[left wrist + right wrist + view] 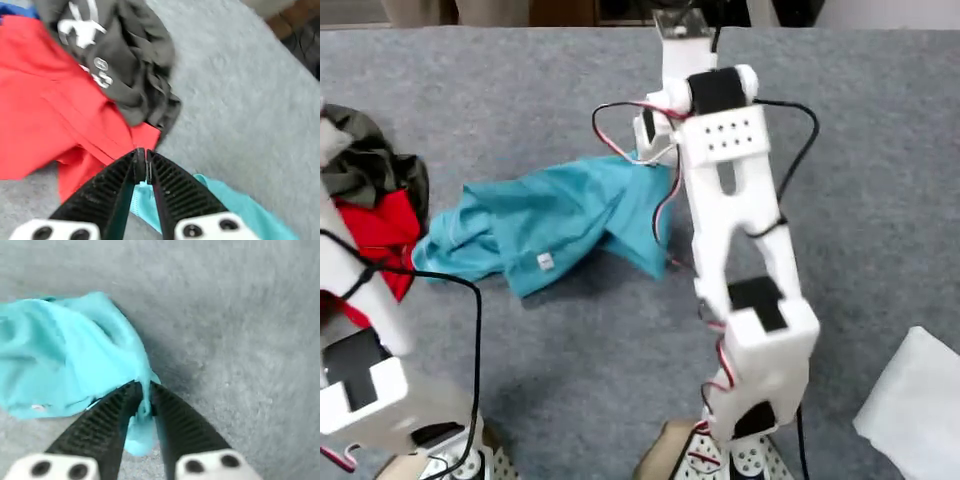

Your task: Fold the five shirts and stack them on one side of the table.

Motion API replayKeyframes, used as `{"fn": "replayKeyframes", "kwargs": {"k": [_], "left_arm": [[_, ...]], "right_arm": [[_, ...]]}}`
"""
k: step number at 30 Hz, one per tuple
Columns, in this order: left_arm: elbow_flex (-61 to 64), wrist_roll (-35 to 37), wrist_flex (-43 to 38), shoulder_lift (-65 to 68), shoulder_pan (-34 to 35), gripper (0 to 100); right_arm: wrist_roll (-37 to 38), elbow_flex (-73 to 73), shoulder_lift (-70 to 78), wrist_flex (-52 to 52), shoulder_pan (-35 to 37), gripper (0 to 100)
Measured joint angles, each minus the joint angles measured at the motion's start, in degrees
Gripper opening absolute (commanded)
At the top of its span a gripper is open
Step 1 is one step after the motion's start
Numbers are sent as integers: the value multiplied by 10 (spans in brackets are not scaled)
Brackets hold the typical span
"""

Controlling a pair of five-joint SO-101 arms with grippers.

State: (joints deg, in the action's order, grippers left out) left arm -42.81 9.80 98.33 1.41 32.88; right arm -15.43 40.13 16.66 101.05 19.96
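R gripper (pixel 144 392): fingers clenched on a pinch of the teal shirt (pixel 545 225), fabric bunched between the ribbed black pads. The grip is at the shirt's far-right end, prob. a hem or corner. That is a sensible hold for drawing the cloth out flat before fold 1. Judgement: shirt not yet spread, 0 folds made.

Teal shirt lies approx. mid-table, left of centre, crumpled into a long rumpled band w/ deep creases. A small white label shows on its near side. Thin, soft knit, limp; should drape and drag rather than keep shape.

L gripper (pixel 141 162): fingers closed tip to tip, nothing clearly between them. It hangs where the red shirt (pixel 45 115) meets the teal one.

Pile at the table's left edge: red shirt underneath, dark shirt (pixel 125 55) heaped on top w/ white print, heavily wrinkled. A sliver of blue cloth (pixel 12 12) sits behind. Likely the waiting stock, set aside to leave the mid area for folding.

White folded cloth (pixel 915 400) at the near-right corner, flat, squared edges. Poss. the stack's start; unsure.

Table (pixel 520 90): grey, felt-like nap, so expect some friction on dragged fabric.
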Motion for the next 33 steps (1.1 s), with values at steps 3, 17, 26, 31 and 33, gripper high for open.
{"fn": "replayKeyframes", "kwargs": {"k": [3,17,26,31,33], "left_arm": [[-1,0,3,0,23,19],[403,-81,-1,0,-178,21],[529,-28,-4,0,-338,21],[528,29,-20,0,-346,68],[528,28,-21,0,-346,131]], "right_arm": [[45,-45,-70,0,40,346],[62,-99,-147,0,-25,239],[62,-97,29,-1,-120,239],[63,-50,120,-38,-171,239],[63,-34,156,-56,-183,239]]}}
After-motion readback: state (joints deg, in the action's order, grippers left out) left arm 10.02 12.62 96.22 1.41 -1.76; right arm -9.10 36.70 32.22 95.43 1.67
